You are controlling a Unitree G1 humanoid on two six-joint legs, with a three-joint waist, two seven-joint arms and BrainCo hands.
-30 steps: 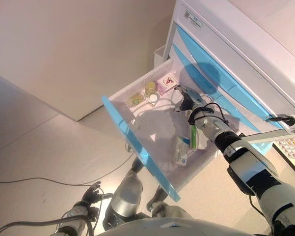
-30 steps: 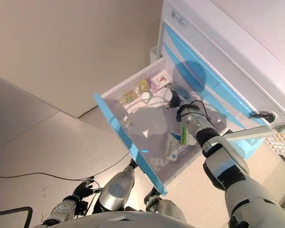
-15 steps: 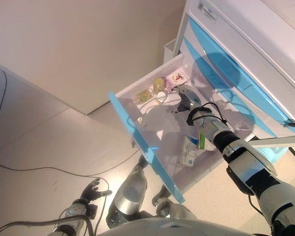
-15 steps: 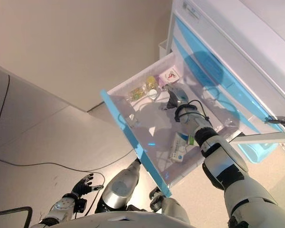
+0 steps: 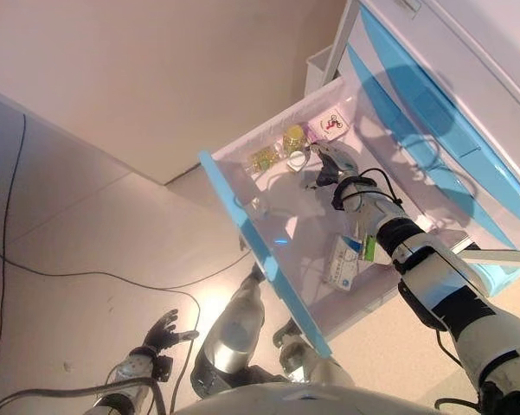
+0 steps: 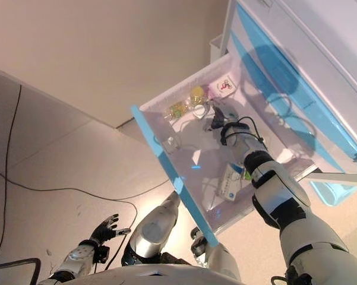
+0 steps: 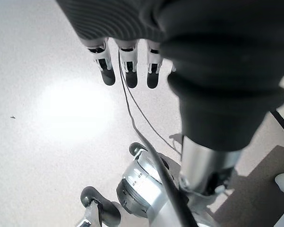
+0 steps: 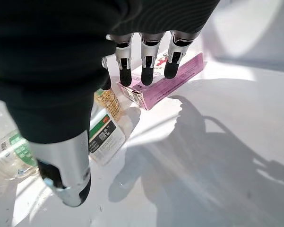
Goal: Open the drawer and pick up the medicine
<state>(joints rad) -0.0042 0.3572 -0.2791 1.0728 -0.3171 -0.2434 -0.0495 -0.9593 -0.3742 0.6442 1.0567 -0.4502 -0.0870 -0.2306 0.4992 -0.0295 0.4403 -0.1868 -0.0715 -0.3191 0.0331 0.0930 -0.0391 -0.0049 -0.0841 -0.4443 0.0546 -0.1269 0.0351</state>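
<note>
The white drawer with a blue front (image 5: 258, 249) stands pulled out of the cabinet. Its far end holds a pink medicine box (image 5: 331, 125), a yellow bottle (image 5: 294, 138), small clear bottles (image 5: 264, 159) and a white-capped bottle (image 5: 296, 159). My right hand (image 5: 327, 166) is inside the drawer just short of these, open and holding nothing. In the right wrist view its straight fingers (image 8: 146, 61) reach over the pink box (image 8: 167, 78), with a labelled bottle (image 8: 105, 136) close under the thumb. My left hand (image 5: 162, 332) hangs open low by the floor.
A blue-and-white box (image 5: 343, 261) and a green packet (image 5: 370, 251) lie in the drawer's near part, under my right forearm. The white cabinet has further blue drawer fronts (image 5: 433, 117) above. A small white bin (image 5: 320, 65) stands beside it against the beige wall (image 5: 156, 69).
The camera has shifted, so the drawer sits further right and higher in the view. Inside the drawer my right hand has moved towards the bottles beside the pink box. The left hand stays low.
</note>
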